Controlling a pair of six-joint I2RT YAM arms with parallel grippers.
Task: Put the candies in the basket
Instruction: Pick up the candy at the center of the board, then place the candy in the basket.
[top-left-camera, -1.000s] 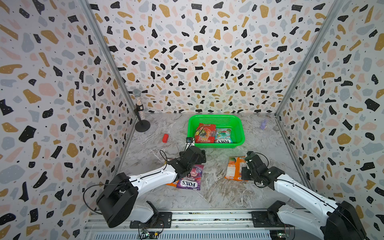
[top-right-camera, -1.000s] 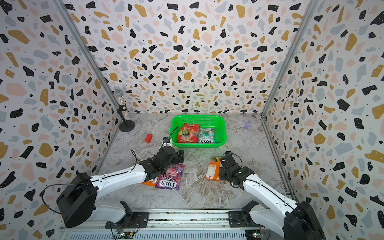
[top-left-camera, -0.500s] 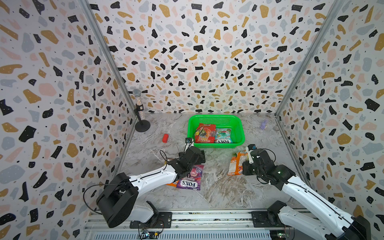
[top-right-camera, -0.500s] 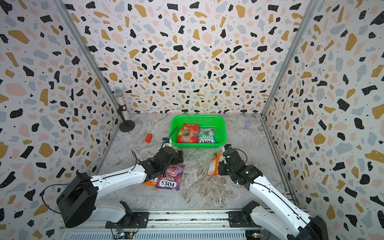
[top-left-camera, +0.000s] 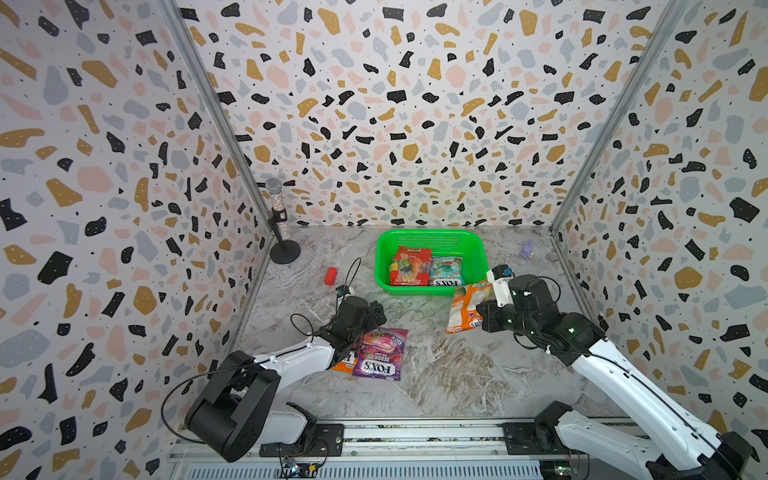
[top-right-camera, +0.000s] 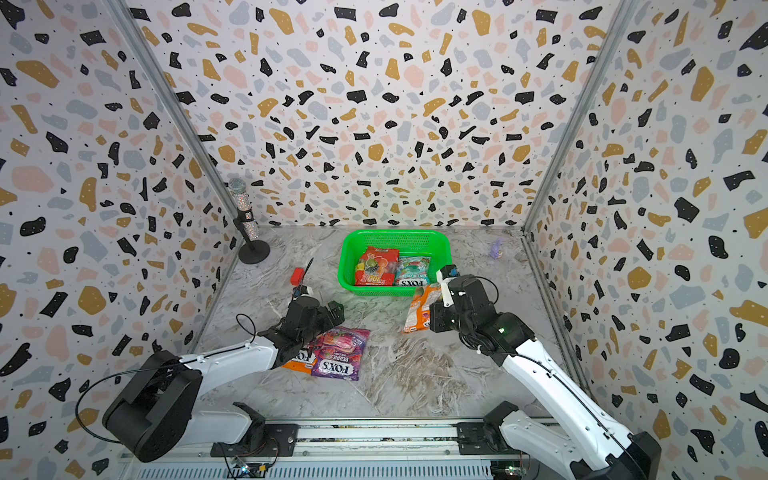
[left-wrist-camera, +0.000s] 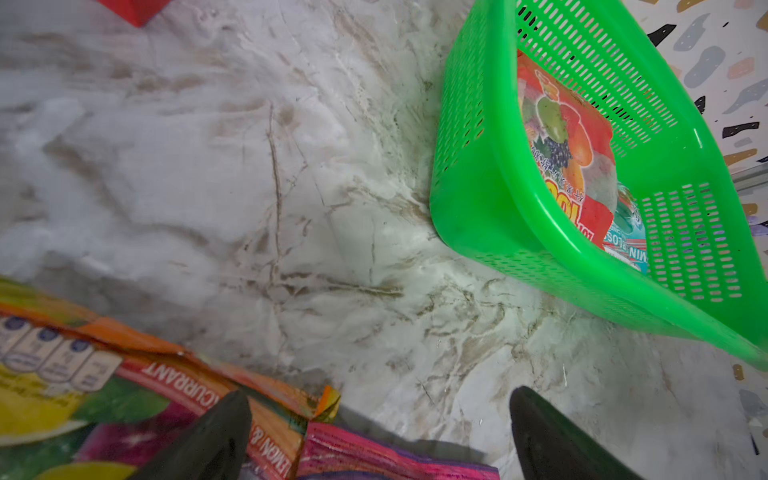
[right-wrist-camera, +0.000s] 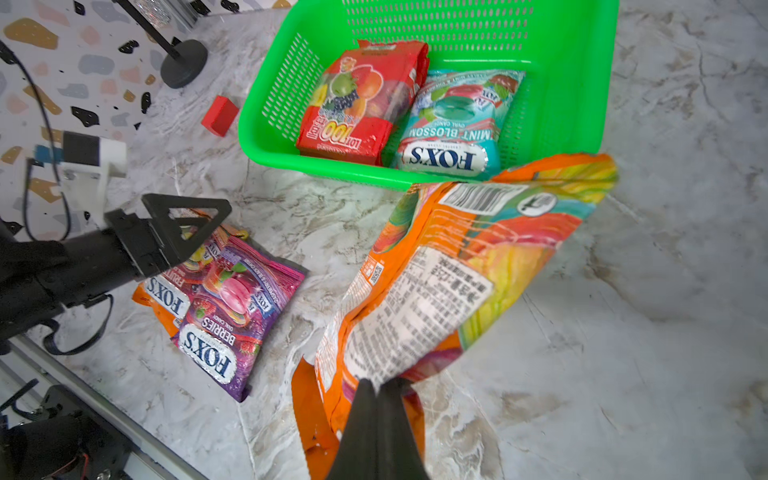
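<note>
Since a second ago the right gripper (right-wrist-camera: 380, 384) has raised the orange bag (top-left-camera: 465, 307) from where it lay flat on the surface (top-left-camera: 436, 374) and brought it farther out, up to the basket (top-left-camera: 415, 289). Its jaws are pressed together on the bag's near end. The bag stands tilted, printed back showing in the right wrist view, and its far edge meets the basket's near right corner in both top views. Whether the near end touches the surface I cannot tell.

The left arm has shifted a little to the left. The left gripper (left-wrist-camera: 380, 392) has its jaws apart and holds nothing. It hovers over the far edge of the purple bag (top-left-camera: 380, 353), which lies flat on the near left part of the surface. A second orange bag (top-left-camera: 343, 365) lies partly under the purple bag and the arm.

The basket sits at the far middle of the surface. Inside it lie the red bag (top-left-camera: 409, 268) on the left and the teal bag (top-left-camera: 445, 271) on the right, touching side by side against the near wall.

A red block (top-left-camera: 331, 276) lies left of the basket, well apart from the bags. A small purple object (top-left-camera: 528, 248) sits at the far right, and a microphone stand (top-left-camera: 284, 253) stands in the far left corner.
</note>
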